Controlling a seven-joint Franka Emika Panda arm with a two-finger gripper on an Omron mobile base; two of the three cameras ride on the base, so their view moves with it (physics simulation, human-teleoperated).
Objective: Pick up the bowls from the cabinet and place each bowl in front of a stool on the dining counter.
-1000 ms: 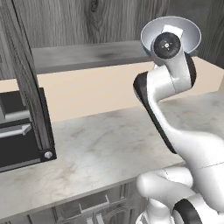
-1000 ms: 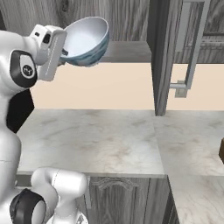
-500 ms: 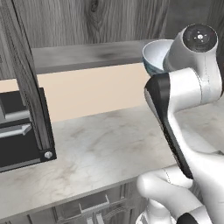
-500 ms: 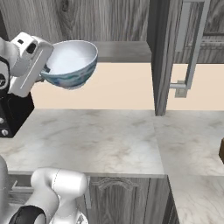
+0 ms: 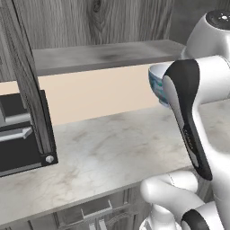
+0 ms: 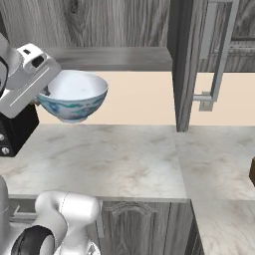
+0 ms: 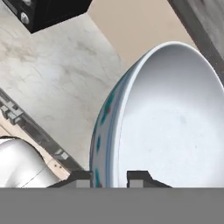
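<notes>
My gripper (image 6: 46,94) is shut on the rim of the white bowl (image 6: 74,97) with the blue-green pattern, holding it upright in the air above the marble worktop. In the hand view the two fingertips (image 7: 81,179) pinch the bowl (image 7: 175,122) wall, one outside and one inside, around the gripper's (image 7: 109,180) centre. From the left base view the bowl (image 5: 155,83) peeks out behind my arm, just below the cabinet shelf (image 5: 103,54). The cabinet door (image 6: 214,55) with its bar handle stands open. The dining counter and stools are out of view.
A black toaster oven (image 5: 18,134) sits at the left of the wall worktop (image 6: 124,154), beside the edge of another open cabinet door (image 5: 27,90). A dark brown object (image 6: 252,172) shows at the right edge; what it is cannot be told.
The bowl has come down from a high, tilted position beside the shelf to a lower, level one, drawing away from the cabinet. The grip on its rim has not changed.
</notes>
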